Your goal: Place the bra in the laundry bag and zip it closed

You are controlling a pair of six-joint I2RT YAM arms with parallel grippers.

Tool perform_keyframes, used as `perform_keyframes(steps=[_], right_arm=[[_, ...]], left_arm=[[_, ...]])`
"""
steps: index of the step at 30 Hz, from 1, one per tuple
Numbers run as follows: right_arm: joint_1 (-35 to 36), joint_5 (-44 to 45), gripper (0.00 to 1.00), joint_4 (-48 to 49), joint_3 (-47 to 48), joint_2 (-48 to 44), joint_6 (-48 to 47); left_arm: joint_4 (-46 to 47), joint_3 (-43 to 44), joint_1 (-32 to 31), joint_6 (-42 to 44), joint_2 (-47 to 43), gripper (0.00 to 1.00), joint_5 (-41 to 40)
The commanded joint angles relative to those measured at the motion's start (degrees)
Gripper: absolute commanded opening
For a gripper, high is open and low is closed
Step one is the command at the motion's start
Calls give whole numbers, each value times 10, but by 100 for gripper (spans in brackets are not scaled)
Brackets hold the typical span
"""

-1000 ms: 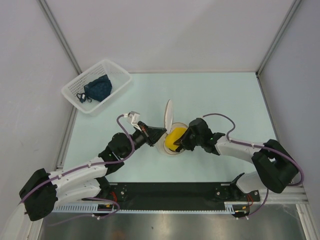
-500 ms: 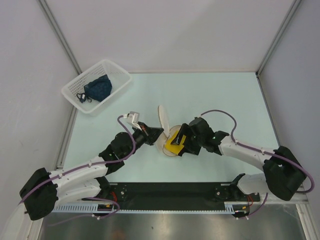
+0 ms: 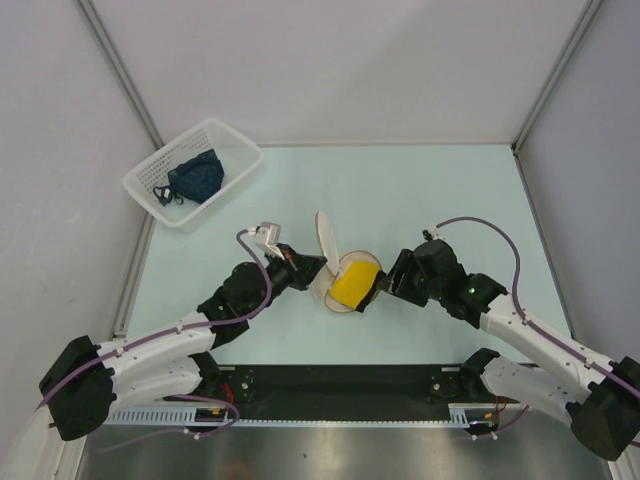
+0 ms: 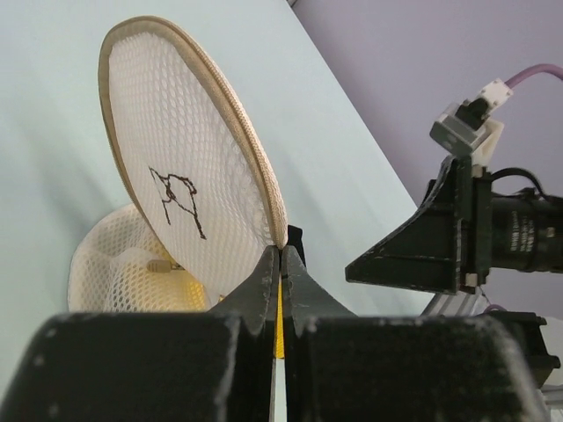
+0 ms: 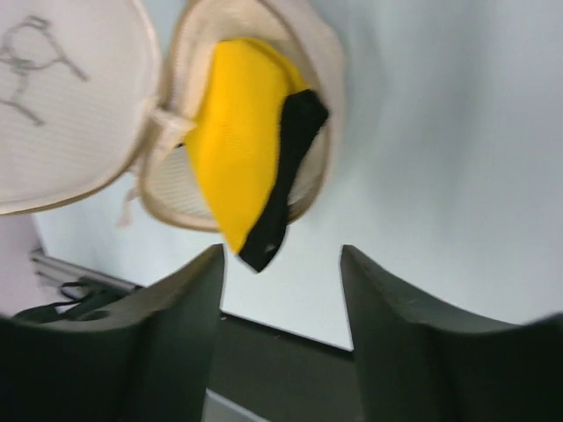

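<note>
Yellow bra point(image 5: 237, 167) lies in the open laundry bag point(image 5: 163, 189), one corner poking over the rim. Left gripper point(image 4: 280, 264) is clamped on the lid point(image 4: 176, 167) edge, holding it upright; right gripper point(image 3: 385, 289), jaws apart and empty, should tuck that corner down before zipping

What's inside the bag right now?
The yellow bra lies in the open bag, its dark-edged end poking past the rim. The left gripper holds the lid up. The bag's floor beneath the bra is covered.
</note>
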Motion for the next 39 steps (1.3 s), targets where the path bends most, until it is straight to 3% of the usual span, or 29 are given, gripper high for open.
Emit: perform_keyframes(steps=[1,4,17,20,21,23,24,28,32,34,39], right_arm=[[-14,28,54,51,-44,-1,-50],[-26,23,46,91,-61,19,-69],[-33,4,49,223,-74,121,-102],[-35,4,45,242,-69,152,-105],[-35,2,30,244,-66,158,-107],[-34,2,17,245,-62,170,-104],[-34,3,4,245,-62,170,-104],[-35,6,0,227,-56,168,-92],[-35,-2,0,203,-47,158,-70],[-35,-1,0,194,-40,153,-65],[-33,-1,0,157,-21,143,-65]], left_arm=[[-3,30,-3,-5,6,0,-2],[-5,33,-3,-6,10,0,0],[-20,32,-2,-11,7,0,-2],[-32,31,7,-19,10,0,-2],[-40,33,12,-28,10,0,7],[-66,33,44,-52,12,0,26],[-72,33,56,-56,13,0,53],[-142,45,100,-43,2,42,44],[-242,75,99,3,-45,72,-30],[-274,90,91,25,-57,77,-65],[-280,133,9,37,-62,66,-119]])
